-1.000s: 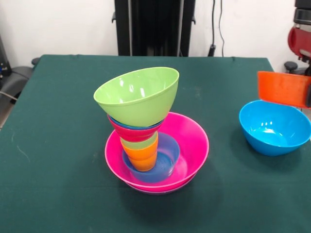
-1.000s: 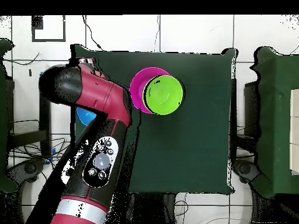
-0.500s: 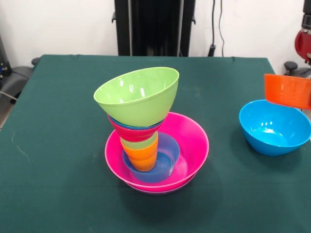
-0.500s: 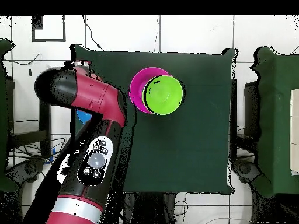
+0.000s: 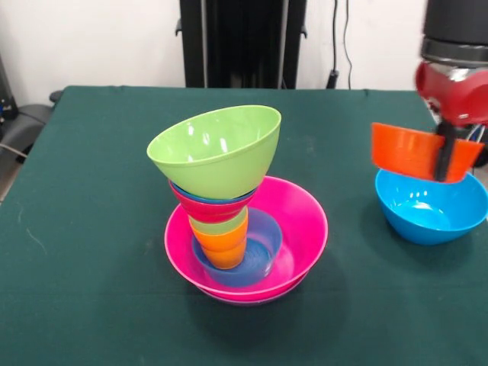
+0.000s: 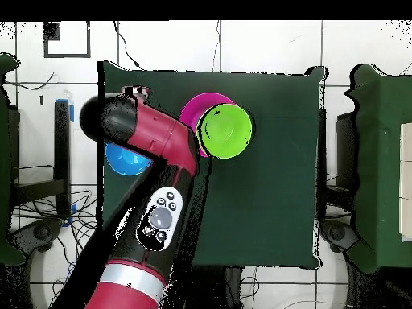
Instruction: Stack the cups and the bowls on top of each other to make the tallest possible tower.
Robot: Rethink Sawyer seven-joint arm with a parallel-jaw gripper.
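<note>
The small orange bowl (image 5: 415, 151) is pinched at its rim by the gripper (image 5: 444, 156) and held high over the table near the empty sky-blue bowl (image 5: 431, 206), probably lifted for carrying. The tower (image 5: 229, 206) sits mid-table: lime green bowl (image 5: 216, 150) tilted on top, cups nested inside the pink bowl (image 5: 301, 229).

1. The lime bowl (image 5: 216, 149) atop the tower (image 5: 236, 221) looks like glossy plastic, with bright highlights inside.
2. The pink bowl (image 5: 301, 229) under it is smooth, shiny plastic.
3. The blue bowl (image 5: 431, 202), well right of the tower, is equally glossy.
4. The orange bowl (image 5: 412, 149) in the gripper looks duller.
5. The table (image 5: 91, 229) wears matt green cloth.
6. The arm (image 6: 153, 145) has a smooth red shell.
</note>
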